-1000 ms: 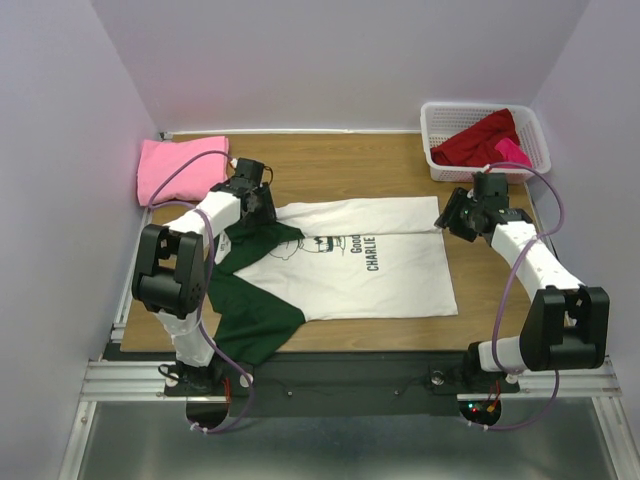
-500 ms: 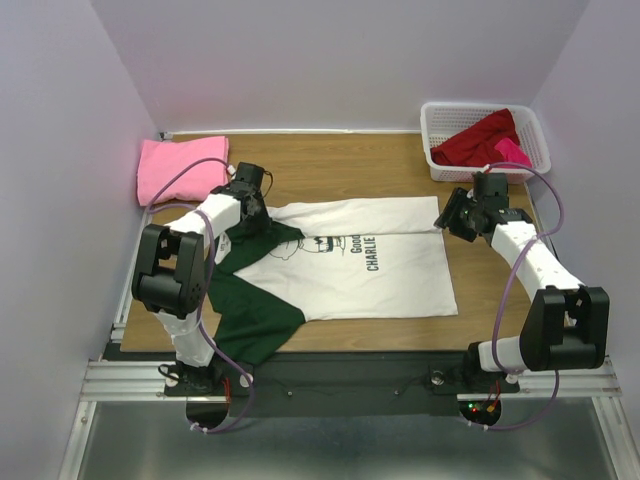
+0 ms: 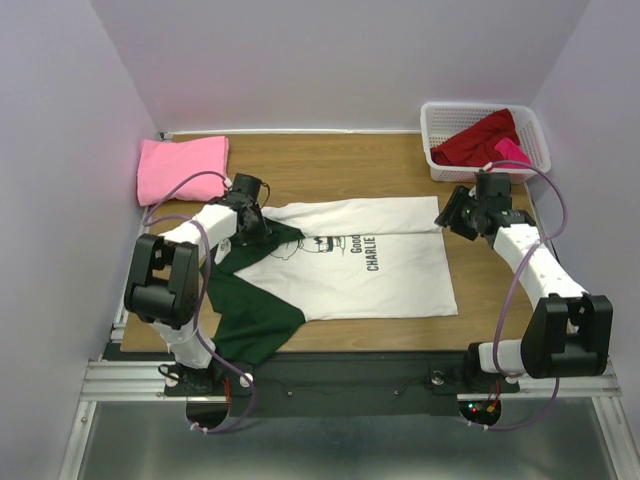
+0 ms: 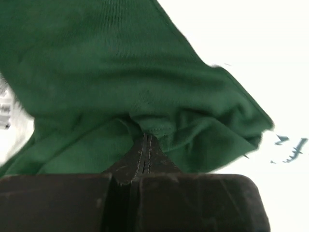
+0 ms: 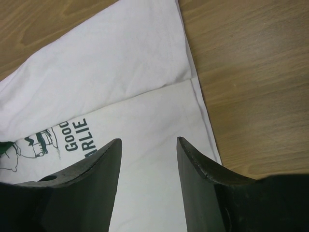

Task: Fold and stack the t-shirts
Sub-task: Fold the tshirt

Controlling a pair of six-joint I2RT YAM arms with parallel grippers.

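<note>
A white t-shirt [image 3: 360, 265] with dark green sleeves and a black Charlie Brown print lies flat in the middle of the table, partly folded lengthwise. My left gripper [image 3: 252, 222] is shut on the far green sleeve [image 4: 159, 87], and the cloth bunches at its tips [image 4: 147, 137]. My right gripper [image 3: 447, 220] stands open just over the shirt's hem corner [image 5: 190, 79], with nothing between its fingers [image 5: 108, 154]. A folded pink t-shirt [image 3: 180, 168] rests at the far left. Dark red [image 3: 480, 140] and magenta [image 3: 512, 152] t-shirts lie in the basket.
The white lattice basket [image 3: 437, 160] stands at the far right corner. The near green sleeve [image 3: 250, 315] spreads toward the table's front edge by the left arm's base. Bare wood [image 3: 340, 165] shows behind the shirt. Walls close in on both sides.
My left gripper has closed on the far green sleeve, and the left arm has shifted slightly. The right arm has not moved.
</note>
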